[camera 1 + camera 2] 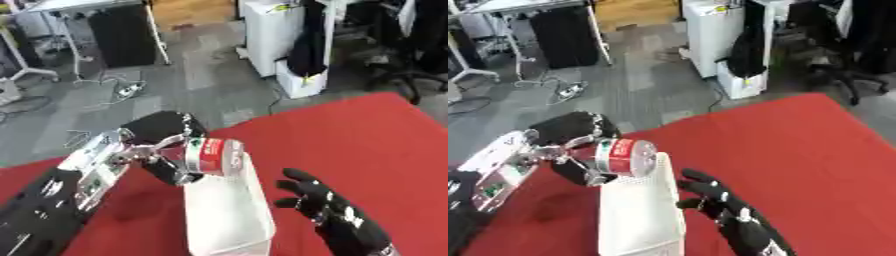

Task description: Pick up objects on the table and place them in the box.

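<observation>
My left hand [162, 145] holds a red and white bottle [213, 156] lying on its side, fingers curled round it. The bottle hangs just above the far end of a white rectangular box [226, 212] that stands on the red table [367, 145]. My right hand [331, 207] is beside the box's right wall, near the lower edge, with its fingers spread and nothing in them. The inside of the box looks white, and I see no object lying in it.
The red cloth stretches wide to the right of the box. Beyond the table's far edge lie grey floor, cables, white cabinets [276, 30] and a black case [122, 35].
</observation>
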Motion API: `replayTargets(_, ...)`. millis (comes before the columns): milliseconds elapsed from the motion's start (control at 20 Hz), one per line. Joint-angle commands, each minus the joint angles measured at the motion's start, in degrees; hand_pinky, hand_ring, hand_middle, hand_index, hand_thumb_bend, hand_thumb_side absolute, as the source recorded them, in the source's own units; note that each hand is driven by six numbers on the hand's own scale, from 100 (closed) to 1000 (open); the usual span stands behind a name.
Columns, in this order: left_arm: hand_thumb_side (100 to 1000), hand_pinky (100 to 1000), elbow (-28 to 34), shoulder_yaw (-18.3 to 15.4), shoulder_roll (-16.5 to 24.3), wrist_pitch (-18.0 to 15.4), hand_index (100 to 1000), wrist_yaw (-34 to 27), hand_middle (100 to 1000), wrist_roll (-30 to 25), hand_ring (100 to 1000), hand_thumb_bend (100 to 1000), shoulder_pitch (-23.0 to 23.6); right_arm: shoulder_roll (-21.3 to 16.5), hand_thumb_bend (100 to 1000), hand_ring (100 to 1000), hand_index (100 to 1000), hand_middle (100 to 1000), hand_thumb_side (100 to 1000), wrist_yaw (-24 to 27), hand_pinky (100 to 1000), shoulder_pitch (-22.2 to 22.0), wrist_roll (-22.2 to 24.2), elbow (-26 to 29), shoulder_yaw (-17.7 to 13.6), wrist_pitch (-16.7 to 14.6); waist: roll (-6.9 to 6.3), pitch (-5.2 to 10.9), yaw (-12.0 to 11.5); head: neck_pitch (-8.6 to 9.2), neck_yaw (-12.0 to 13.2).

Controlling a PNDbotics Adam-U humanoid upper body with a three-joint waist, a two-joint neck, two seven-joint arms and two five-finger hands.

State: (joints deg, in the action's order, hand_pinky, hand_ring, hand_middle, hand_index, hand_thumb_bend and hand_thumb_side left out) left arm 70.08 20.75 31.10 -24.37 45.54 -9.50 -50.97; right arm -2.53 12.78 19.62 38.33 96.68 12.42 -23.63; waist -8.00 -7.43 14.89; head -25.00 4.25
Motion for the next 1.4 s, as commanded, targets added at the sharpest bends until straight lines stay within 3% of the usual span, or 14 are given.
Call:
replayTargets(50, 100, 100, 0.0, -0.19, 0.3, -0.87, 382, 1.75, 204, 0.17, 132, 107, -1.18, -0.34, 458, 962, 919, 990, 1000, 0.18, 848, 1.58, 0.17, 1.35, -0.17, 0.0, 0.5, 0.42, 0.2, 1.49, 2.79)
replayTargets(300, 100, 100, -0.79, 0.12, -0.2, -2.0, 411, 3.84, 241, 0.92, 171, 124, -1.48, -0.6, 459, 964, 920, 992, 1000, 0.15, 850, 2.12, 0.31, 1.18, -0.29, -0.14, 0.56, -0.21, 0.63, 3.14, 6.49)
replayTargets(350, 110, 100, -0.86, 0.13, -0.2, -2.34, 510, 4.05, 365, 1.16, 307, 135, -1.51, -0.62, 459, 965, 921, 992, 1000, 0.15, 850, 2.17, 0.33, 1.15, -0.3, -0.16, 0.56, -0.29, 0.65, 3.31, 6.76)
replayTargets(400, 108, 100, -0.94, 0.11, -0.16, -2.76, 498, 4.19, 350, 1.45, 292, 135, -1.54, -0.67, 459, 965, 920, 992, 1000, 0.15, 850, 2.2, 0.36, 1.13, -0.31, -0.16, 0.55, -0.37, 0.66, 3.45, 6.95)
replayTargets(450, 160, 223, -1.05, 0.06, -0.12, -3.13, 646, 4.31, 526, 1.71, 489, 118, -1.55, -0.71, 459, 966, 921, 993, 1000, 0.16, 851, 2.21, 0.38, 1.12, -0.31, -0.16, 0.54, -0.44, 0.64, 3.54, 7.07)
replayTargets(550, 531, 495, -1.12, -0.04, -0.03, -4.19, 777, 4.41, 719, 2.48, 689, 131, -1.57, -0.79, 459, 966, 921, 993, 1000, 0.19, 851, 2.24, 0.44, 1.11, -0.31, -0.14, 0.52, -0.54, 0.58, 3.58, 7.1)
replayTargets(650, 677, 613, -1.19, -0.17, 0.09, -5.21, 842, 4.54, 791, 3.48, 765, 163, -1.57, -0.81, 459, 967, 921, 993, 1000, 0.2, 851, 2.26, 0.49, 1.1, -0.31, -0.13, 0.52, -0.59, 0.51, 3.59, 6.83)
replayTargets(1100, 879, 813, -1.73, -0.26, 0.4, -7.24, 931, 6.22, 872, 5.81, 868, 305, -1.57, -0.88, 459, 967, 921, 994, 1000, 0.24, 852, 2.25, 0.66, 1.0, -0.27, -0.1, 0.51, -0.65, 0.11, 3.74, 5.15)
replayTargets(1400, 905, 784, -1.67, -0.2, 1.01, -8.03, 928, 6.96, 851, 6.73, 836, 332, -1.97, -1.15, 459, 968, 922, 994, 1000, 0.16, 852, 2.04, 0.71, 0.82, -0.33, -0.13, 0.36, -0.41, -0.29, 2.44, 4.21)
